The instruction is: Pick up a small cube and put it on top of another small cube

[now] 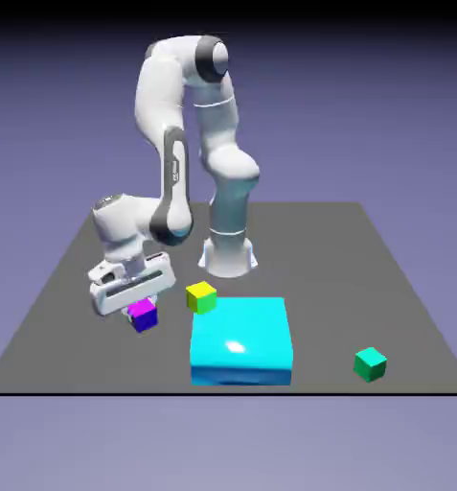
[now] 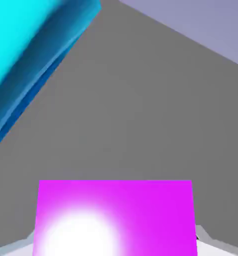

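Jaws clenched on small cube [image 1: 143, 315] | cyan block [image 1: 241, 340] beside | table [image 1: 69, 278] edge near

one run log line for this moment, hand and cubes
hand: shut on magenta cube | lifted: unclear | orange cube: not in view | cyan block: beside

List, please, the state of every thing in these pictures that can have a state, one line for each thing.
Two-finger gripper: shut on the small magenta-topped cube.
Small magenta-topped cube with purple sides: held between the jaws, upright; whether it is off the table I cannot tell.
Small yellow-green cube: on top of the big block, free.
Large cyan block: lying flat on the table, the small yellow-green cube on it.
Small teal-green cube: on the table, alone, free.
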Controlling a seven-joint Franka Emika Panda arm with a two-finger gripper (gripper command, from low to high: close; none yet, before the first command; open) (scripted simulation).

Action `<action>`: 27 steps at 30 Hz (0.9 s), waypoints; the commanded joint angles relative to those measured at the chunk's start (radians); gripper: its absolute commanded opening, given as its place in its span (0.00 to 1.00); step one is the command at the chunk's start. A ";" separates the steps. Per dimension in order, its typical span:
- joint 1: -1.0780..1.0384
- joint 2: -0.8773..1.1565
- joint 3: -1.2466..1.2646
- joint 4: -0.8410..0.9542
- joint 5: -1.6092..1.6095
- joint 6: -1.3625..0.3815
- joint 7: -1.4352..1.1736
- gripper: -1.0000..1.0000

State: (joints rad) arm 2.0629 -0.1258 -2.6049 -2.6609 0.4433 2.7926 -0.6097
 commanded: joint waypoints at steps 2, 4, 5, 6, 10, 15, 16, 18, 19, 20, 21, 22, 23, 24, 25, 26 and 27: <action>0.041 0.059 -0.043 -0.052 0.087 0.029 0.024 0.00; 0.082 0.119 -0.086 -0.104 0.174 0.057 0.048 0.00; 0.103 0.149 -0.108 -0.130 0.218 0.070 0.060 0.00; 0.123 0.178 -0.129 -0.156 0.261 0.084 0.072 0.00; 0.205 0.297 -0.215 -0.260 0.435 0.140 0.120 0.00; 0.279 0.405 -0.292 -0.354 0.592 0.190 0.164 0.00; 0.243 0.387 -0.267 -0.354 0.552 0.206 0.191 0.00; 0.170 0.351 -0.215 -0.354 0.473 0.238 0.244 0.00; 0.134 0.334 -0.190 -0.354 0.433 0.254 0.271 0.00; 0.098 0.316 -0.164 -0.354 0.394 0.270 0.298 0.00; 0.062 0.298 -0.138 -0.354 0.354 0.286 0.325 0.00; 0.025 0.281 -0.113 -0.354 0.315 0.302 0.352 0.00; -0.011 0.263 -0.087 -0.354 0.275 0.318 0.379 0.00; -0.047 0.245 -0.061 -0.354 0.235 0.334 0.405 0.00; -0.083 0.228 -0.036 -0.354 0.196 0.350 0.432 0.00; -0.119 0.210 -0.010 -0.354 0.156 0.366 0.459 0.00; -0.156 0.192 0.016 -0.354 0.116 0.382 0.486 0.00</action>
State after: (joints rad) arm 1.9076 0.0663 -2.5895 -3.0150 0.5591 3.1737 -0.1231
